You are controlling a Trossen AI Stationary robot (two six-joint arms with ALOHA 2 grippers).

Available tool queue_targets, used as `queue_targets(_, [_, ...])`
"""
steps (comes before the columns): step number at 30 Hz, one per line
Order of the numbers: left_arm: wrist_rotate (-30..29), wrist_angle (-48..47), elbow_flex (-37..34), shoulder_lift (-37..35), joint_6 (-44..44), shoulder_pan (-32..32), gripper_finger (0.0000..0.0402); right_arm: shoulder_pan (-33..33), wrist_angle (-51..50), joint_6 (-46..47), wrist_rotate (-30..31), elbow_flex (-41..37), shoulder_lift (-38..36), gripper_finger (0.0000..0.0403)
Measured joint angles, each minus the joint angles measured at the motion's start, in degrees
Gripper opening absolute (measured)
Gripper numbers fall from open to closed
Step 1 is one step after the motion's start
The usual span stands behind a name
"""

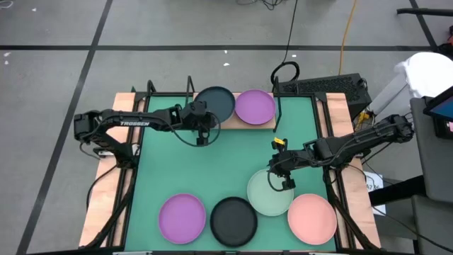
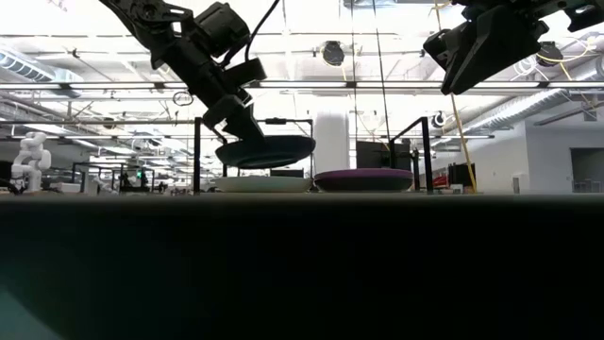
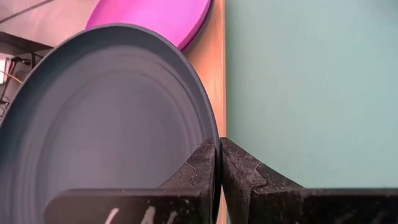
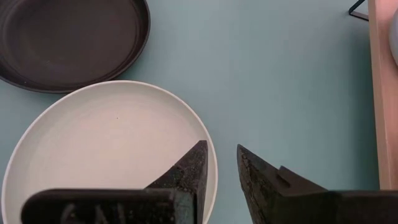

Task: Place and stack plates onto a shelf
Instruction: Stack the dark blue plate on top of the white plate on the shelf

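Note:
My left gripper (image 1: pixel 201 115) is shut on the dark teal plate (image 1: pixel 216 103) and holds it over the left half of the shelf (image 1: pixel 230 122). In the low view this plate (image 2: pixel 266 150) hovers above a white plate (image 2: pixel 262 184) that lies on the shelf board. A purple plate (image 1: pixel 255 106) lies on the shelf's right half. My right gripper (image 1: pixel 281 172) is open, raised above the far rim of the pale mint plate (image 1: pixel 270 194), with one finger over the rim and one beyond it, touching nothing. My left gripper pinches the dark teal plate's rim (image 3: pixel 214 140) between its two fingers, on the side toward the table's front. The fingers (image 2: pixel 234 113) come slanting down from the left. The plate is lifted clear and nearly level above the white plate.
On the green mat near the front edge lie a second purple plate (image 1: pixel 182 218), a black plate (image 1: pixel 233 221) and a salmon pink plate (image 1: pixel 311 218). The shelf's black posts (image 1: pixel 277 113) stand at its ends. A keyboard (image 1: pixel 322 86) lies beyond the table's far right corner.

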Motion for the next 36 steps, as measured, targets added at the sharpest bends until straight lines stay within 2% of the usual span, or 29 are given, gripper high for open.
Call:
queue_targets(13, [-0.2, 0.81, 0.04, 1.91, 2.47, 1.28, 0.0024, 0.01, 0.02, 0.02, 0.02, 0.02, 0.02, 0.0073])
queue_targets(36, [-1.27, -0.1, 0.04, 1.91, -0.01, 1.28, 0.0024, 0.01, 0.02, 0.2, 0.02, 0.02, 0.02, 0.0073])
